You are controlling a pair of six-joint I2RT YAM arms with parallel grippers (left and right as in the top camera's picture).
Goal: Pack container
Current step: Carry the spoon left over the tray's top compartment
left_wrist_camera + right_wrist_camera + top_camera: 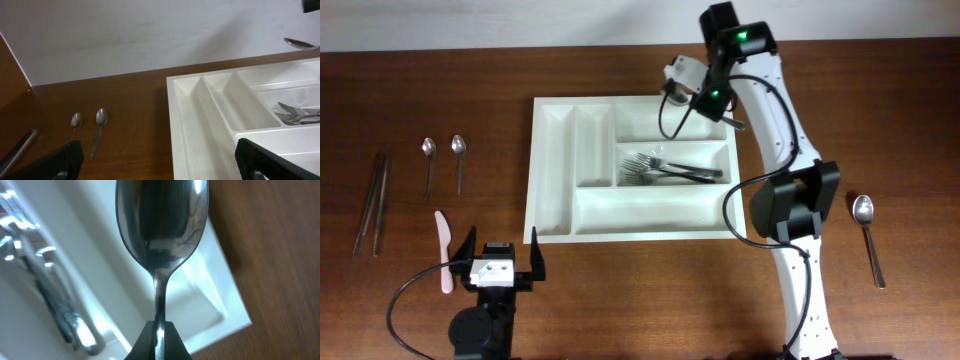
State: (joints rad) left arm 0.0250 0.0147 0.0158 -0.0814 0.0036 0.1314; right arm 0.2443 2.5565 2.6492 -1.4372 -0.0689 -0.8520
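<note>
While the right arm reaches over the far right part of the tray [552, 170], its fingers [170, 347] are closed tight on the handle of a spoon [160, 225], and the bowl sticks out in front of them. The tray lies in the middle of the table [420, 90], with its long side from left to right. The spoon hangs above the right end of the farthest long compartment, close to the tray's right rim. This compartment runs left to right, but the spoon, as far as I can judge from the overhead view, points slantwise toward that rim. So I think the wrist must turn and shift a little to the left before the spoon can lie flat inside.

The middle long compartment already holds some forks [670, 170]. The left fingers [536, 260] are wide open and hold nothing; they are near the front left corner of the tray, well apart from this compartment, so the right arm is clearly the nearer one. Another spoon [868, 235] lies on the table at the right.
</note>
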